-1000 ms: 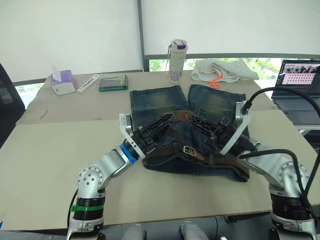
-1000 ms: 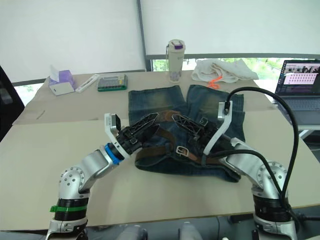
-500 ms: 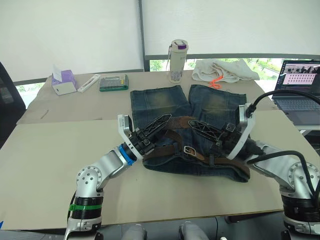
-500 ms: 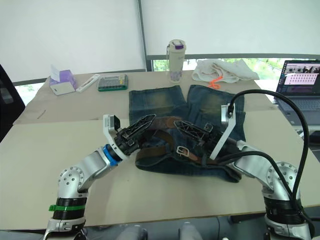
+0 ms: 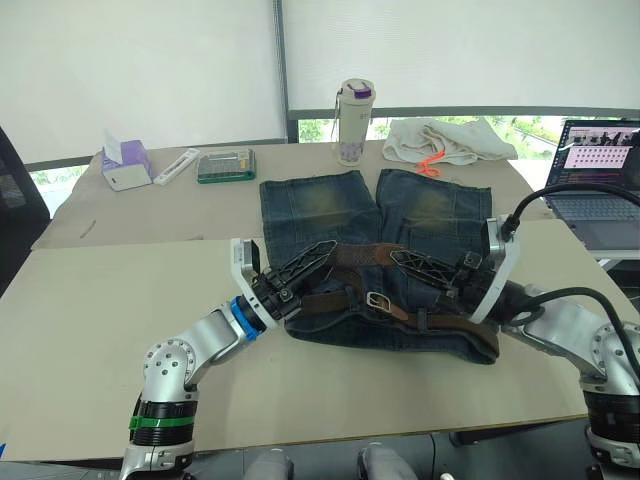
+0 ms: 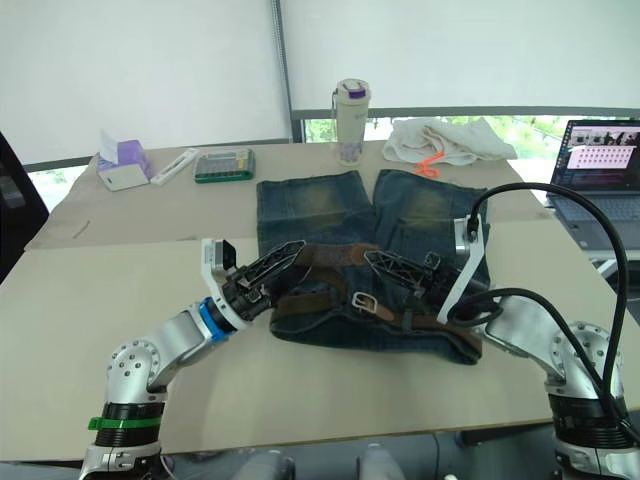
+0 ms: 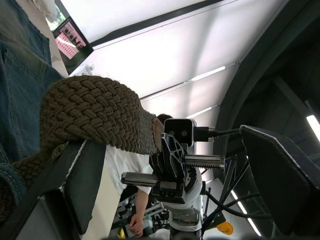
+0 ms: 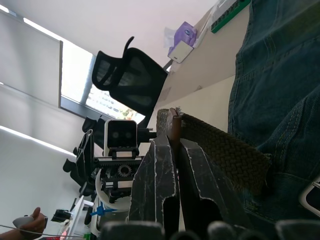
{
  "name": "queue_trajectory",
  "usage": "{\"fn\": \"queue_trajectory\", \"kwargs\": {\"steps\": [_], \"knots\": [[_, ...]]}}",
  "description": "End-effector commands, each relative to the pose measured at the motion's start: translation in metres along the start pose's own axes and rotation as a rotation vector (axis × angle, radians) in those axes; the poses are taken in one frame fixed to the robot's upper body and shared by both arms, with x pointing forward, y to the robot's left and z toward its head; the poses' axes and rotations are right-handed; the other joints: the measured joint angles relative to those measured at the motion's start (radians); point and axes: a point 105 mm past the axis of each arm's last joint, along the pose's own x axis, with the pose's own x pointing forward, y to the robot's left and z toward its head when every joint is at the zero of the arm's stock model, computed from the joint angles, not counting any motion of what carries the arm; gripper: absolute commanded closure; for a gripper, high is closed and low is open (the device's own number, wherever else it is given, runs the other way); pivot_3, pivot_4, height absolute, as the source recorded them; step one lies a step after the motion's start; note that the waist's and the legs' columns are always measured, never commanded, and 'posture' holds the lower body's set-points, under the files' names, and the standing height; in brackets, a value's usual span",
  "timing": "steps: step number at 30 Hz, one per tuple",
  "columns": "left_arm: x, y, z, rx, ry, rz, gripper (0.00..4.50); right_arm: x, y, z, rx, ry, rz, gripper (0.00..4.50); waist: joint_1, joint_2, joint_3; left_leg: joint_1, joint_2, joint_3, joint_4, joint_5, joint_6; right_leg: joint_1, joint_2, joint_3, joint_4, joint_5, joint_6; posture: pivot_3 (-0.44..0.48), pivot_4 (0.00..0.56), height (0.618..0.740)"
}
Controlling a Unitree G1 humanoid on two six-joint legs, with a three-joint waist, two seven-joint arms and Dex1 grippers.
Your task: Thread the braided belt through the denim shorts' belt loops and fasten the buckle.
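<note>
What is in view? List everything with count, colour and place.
denim shorts: one, blue, table centre
braided belt: one, dark brown, along the shorts' waistband
buckle: one, silver, on the belt
bottle: one, white, beyond the shorts
tissue box: one, purple-white, far left
green tray: one, green, right of the tissue box
cloth: one, white, far right
laptop: one, dark, open, right edge
chair: one, black, left edge
left gripper: one, black, jaws open around the belt
right gripper: one, black, jaws shut on the belt

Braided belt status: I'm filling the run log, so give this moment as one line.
braided belt: on denim shorts | right tool: shut on belt | left tool: around belt, open | buckle: unfastened
</note>
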Motion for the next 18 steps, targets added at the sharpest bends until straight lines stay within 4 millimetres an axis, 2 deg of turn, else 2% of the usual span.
{"fn": "queue_trajectory", "kwargs": {"steps": [1, 10, 13, 18], "knots": [[-0.0032, -0.0057, 0.0035, 0.018, -0.002, -0.027, 0.04, -0.0050, 0.0090, 0.0049, -0.020, -0.006, 0.034, 4.50, 0.000, 0.000, 0.000, 0.000, 0.000, 0.000, 0.000, 0.000, 0.000, 0.000, 0.000, 0.000, 0.000, 0.000, 0.000, 0.000, 0.150, 0.740], [0.0012, -0.0004, -0.0030, 0.021, 0.032, -0.016, 0.04, -0.0035, 0.0140, -0.0016, -0.035, 0.027, 0.054, 4.50, 0.001, 0.000, 0.000, 0.000, 0.000, 0.000, 0.000, 0.000, 0.000, 0.000, 0.000, 0.000, -0.001, 0.000, 0.000, 0.000, 0.150, 0.740], [0.0008, 0.0021, -0.0021, 0.020, 0.025, -0.005, 0.78, -0.0048, 0.0135, -0.0018, -0.035, 0.029, 0.053, 4.50, 0.000, 0.000, 0.000, 0.000, 0.000, 0.000, 0.000, 0.000, 0.000, 0.000, 0.000, 0.000, -0.001, 0.000, 0.000, 0.000, 0.150, 0.740], [0.0015, 0.0030, -0.0022, 0.018, 0.023, -0.003, 2.54, -0.0068, 0.0112, -0.0030, -0.034, 0.035, 0.051, 4.50, 0.001, 0.000, 0.000, 0.000, 0.000, 0.000, 0.000, 0.000, 0.000, 0.000, 0.000, 0.000, -0.001, 0.000, 0.000, 0.000, 0.150, 0.740]]}}
